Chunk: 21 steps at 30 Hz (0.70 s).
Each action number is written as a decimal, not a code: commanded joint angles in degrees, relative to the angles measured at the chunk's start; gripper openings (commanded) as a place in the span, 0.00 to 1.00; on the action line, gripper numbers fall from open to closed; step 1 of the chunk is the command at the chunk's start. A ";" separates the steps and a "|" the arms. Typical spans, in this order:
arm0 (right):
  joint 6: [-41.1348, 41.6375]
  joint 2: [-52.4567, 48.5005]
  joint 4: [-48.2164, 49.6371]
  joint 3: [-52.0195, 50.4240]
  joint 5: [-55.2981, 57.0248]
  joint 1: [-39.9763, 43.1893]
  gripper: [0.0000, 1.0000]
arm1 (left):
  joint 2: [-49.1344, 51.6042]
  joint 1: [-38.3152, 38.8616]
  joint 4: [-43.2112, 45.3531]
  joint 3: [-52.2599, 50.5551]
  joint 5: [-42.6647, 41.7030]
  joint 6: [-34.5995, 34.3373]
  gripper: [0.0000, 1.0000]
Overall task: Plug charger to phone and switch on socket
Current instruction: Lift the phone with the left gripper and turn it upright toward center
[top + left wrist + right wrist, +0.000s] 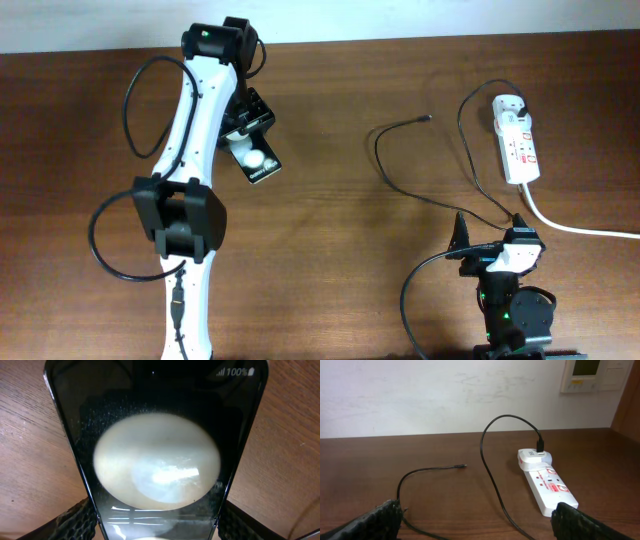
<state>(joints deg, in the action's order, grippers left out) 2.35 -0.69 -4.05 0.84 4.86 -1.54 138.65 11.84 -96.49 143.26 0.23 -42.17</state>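
The left pincer (159,520) grips the phone (160,390), with a finger (75,520) pressed on either long edge. The right pincer (476,509) stands wide open and holds nothing. Ahead of it on the counter (420,445) lies the charger (481,447), its plug tip loose to the front-left and the socket (550,487) front-right.

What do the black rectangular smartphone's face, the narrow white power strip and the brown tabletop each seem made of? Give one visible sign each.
The black rectangular smartphone: likely glass, glossy; bright reflections show on it. The narrow white power strip: probably moulded plastic, smooth, slight sheen. The brown tabletop: wood or wood-look laminate; streaky grain shows.
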 commanded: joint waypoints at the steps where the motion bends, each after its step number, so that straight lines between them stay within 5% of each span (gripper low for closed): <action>1: -0.42 0.44 -0.11 -0.52 -0.31 -0.33 0.98 | -6.64 0.02 -0.24 1.44 -0.07 2.64 0.73; 16: -0.42 0.44 -0.11 -0.52 -0.31 -0.33 0.99 | -34.58 3.19 -0.24 0.35 -8.66 13.60 0.71; 21: -0.42 0.44 -0.11 -0.52 -0.31 -0.33 0.98 | -50.66 3.19 -0.24 -12.96 -8.35 13.57 0.71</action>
<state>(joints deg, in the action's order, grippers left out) 2.33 -0.69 -4.05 0.84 4.86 -1.54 94.26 14.98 -96.97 136.14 -7.55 -29.52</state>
